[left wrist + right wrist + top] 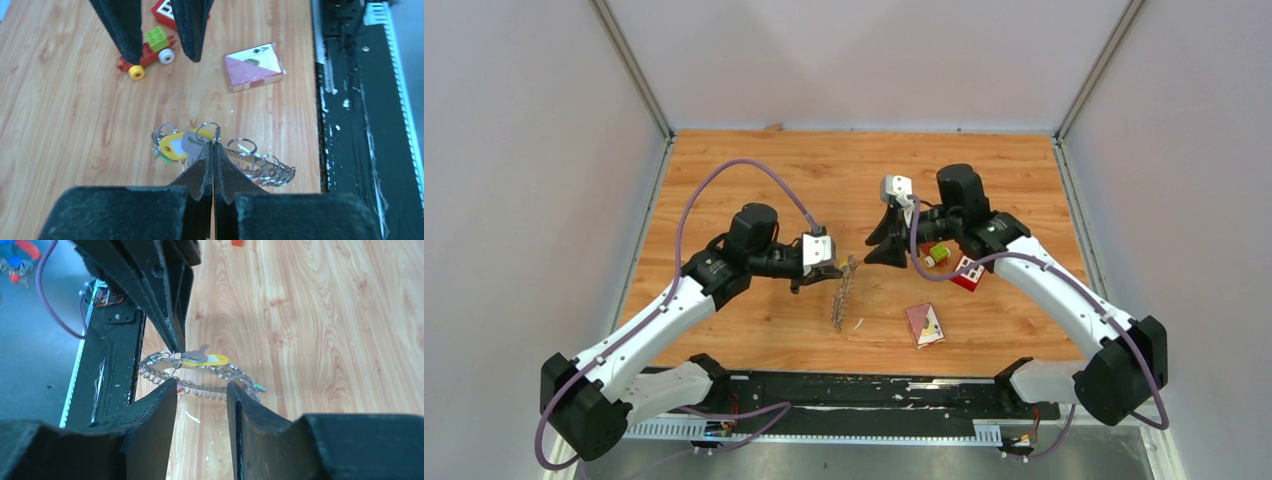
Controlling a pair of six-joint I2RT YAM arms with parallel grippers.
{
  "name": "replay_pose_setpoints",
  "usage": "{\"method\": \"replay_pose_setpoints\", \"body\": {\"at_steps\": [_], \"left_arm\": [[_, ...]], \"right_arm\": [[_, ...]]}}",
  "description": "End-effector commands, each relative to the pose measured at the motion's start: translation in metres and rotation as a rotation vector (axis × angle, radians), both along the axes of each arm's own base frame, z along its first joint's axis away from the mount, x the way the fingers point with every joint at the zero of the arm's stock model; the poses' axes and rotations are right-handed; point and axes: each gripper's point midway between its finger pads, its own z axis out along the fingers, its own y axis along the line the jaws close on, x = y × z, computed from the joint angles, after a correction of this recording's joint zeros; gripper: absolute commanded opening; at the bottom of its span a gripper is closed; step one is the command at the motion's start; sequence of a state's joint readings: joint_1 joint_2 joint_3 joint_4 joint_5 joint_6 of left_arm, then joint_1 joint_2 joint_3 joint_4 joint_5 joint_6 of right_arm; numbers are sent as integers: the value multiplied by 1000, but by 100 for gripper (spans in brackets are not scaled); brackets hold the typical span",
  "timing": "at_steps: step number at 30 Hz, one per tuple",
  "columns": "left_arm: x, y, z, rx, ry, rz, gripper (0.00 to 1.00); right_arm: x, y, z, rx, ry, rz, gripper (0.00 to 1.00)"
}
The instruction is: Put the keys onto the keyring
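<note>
Working over the wooden table (pixel 754 190), I have my left jaws clenched on the keyring (pixel 843 292). It hangs from them around the middle of the table, a little toward the near edge; whether its low end touches the wood I cannot tell. My right jaws stand released with nothing between them, just across from the ring and facing it. Beyond them, toward the right edge, lie a pack of cards (pixel 924 323), a red block with white buttons (pixel 967 272) and a toy car (pixel 936 255), all apart from the ring.

To do this step well, I judge the left jaws should hold the ring steady. The right jaws should come in straight and take the key by its head, not by the loose small rings, which would likely slip and tangle.

The keyring is a large wire loop strung thickly with small silver split rings, giving it a spiky look. Right at my left pinch sits a grey key (pixel 172 146) with a flat yellow tag against it. Whether it is already threaded on I cannot tell.
</note>
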State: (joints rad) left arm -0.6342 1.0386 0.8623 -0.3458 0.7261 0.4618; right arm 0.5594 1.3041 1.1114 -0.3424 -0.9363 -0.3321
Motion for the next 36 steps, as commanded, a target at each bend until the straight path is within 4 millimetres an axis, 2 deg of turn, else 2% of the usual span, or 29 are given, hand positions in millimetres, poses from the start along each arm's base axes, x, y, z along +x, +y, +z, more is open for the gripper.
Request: {"method": "replay_pose_setpoints", "body": {"at_steps": [1, 5, 14, 26, 36], "left_arm": [[-33, -6, 30, -81, -117, -242, 0], [-49, -4, 26, -73, -178, -386, 0], [-75, 1, 18, -90, -310, -634, 0], [-86, 1, 17, -138, -295, -677, 0], [-80, -4, 18, -153, -206, -603, 0]], "right_arm": [[-30, -9, 16, 32, -229, 209, 44], [-46, -11, 12, 16, -329, 301, 47], [-66, -2, -4, -68, -433, 378, 49], [-82, 16, -11, -133, -528, 417, 49], [-94, 27, -9, -146, -561, 426, 48]]}}
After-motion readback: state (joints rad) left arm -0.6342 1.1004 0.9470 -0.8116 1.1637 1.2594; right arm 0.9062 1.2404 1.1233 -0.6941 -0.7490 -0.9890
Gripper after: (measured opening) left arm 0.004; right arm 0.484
